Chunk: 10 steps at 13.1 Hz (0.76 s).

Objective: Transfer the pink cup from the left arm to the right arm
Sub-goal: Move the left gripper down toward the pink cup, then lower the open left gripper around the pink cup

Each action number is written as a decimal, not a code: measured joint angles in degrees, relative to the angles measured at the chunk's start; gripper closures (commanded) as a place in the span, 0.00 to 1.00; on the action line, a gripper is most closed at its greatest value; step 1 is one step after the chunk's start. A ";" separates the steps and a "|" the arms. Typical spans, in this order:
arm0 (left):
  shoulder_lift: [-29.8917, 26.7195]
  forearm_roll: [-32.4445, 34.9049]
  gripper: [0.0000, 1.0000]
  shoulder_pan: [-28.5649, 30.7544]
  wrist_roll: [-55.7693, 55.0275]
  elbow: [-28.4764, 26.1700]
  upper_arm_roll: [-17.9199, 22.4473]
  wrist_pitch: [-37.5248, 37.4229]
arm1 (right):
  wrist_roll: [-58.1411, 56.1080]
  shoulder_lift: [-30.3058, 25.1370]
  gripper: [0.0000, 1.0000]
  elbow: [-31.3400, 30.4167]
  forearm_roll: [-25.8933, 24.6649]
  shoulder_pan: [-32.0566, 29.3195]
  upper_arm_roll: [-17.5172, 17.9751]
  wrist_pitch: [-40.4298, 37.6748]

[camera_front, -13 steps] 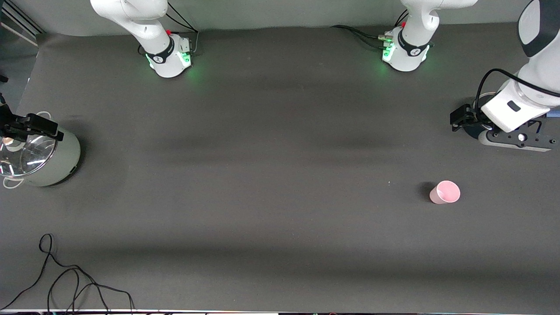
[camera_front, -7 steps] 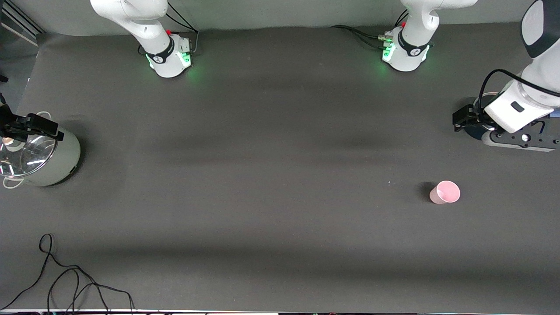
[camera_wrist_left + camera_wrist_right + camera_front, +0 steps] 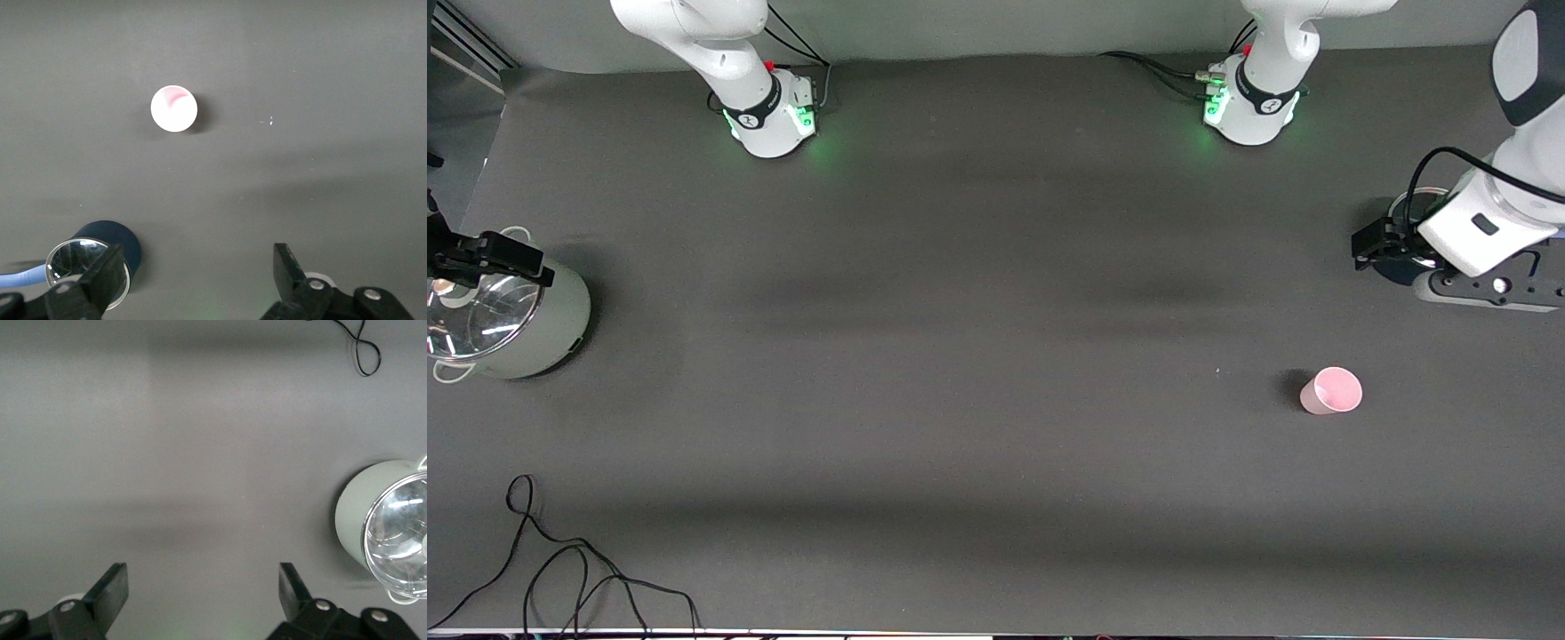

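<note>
Dark grey matting covers the counter [image 3: 978, 293] from end to end, and both arm bases stand along its edge farthest from the front camera.

We find the pink cup [image 3: 1331, 391] standing upright on the counter toward the left arm's end, mouth up, with nothing touching it. In the left wrist view the pink cup [image 3: 173, 109] appears from above as a pale round rim with a pink patch inside.

We locate the left pincer [image 3: 1485, 286] in the air over the left arm's end of the counter, well apart from the pink cup. In the left wrist view the left pincer [image 3: 200, 273] has its fingers [image 3: 110, 270] spread wide with only bare matting between them. It hangs above a dark round container [image 3: 100, 257] with a shiny top, which stands on the counter farther from the front camera than the pink cup.

We see the right pincer [image 3: 203, 593] in the right wrist view, its fingers [image 3: 113, 587] likewise spread wide and holding nothing. It waits over the right arm's end of the counter, beside a pale green pot [image 3: 516, 320]. This pot carries a glass lid [image 3: 480, 316] and stands at the counter's edge. In the front view only a dark part of the right arm's hand shows, above the pot.

We note a loose black cable [image 3: 560, 569] lying in loops on the counter near the front camera, at the right arm's end.
</note>
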 measured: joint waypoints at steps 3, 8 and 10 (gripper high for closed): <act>0.68 0.01 0.01 1.46 4.20 1.07 0.03 0.15 | 0.53 0.03 0.00 0.00 -0.03 0.02 0.00 0.00; 3.59 -4.27 0.03 9.97 21.52 2.92 0.28 1.19 | 0.70 0.07 0.00 0.00 -0.03 0.05 0.00 0.00; 5.75 -5.51 0.03 12.10 29.67 3.05 0.28 3.52 | 0.73 0.09 0.00 0.00 -0.03 0.07 0.00 0.00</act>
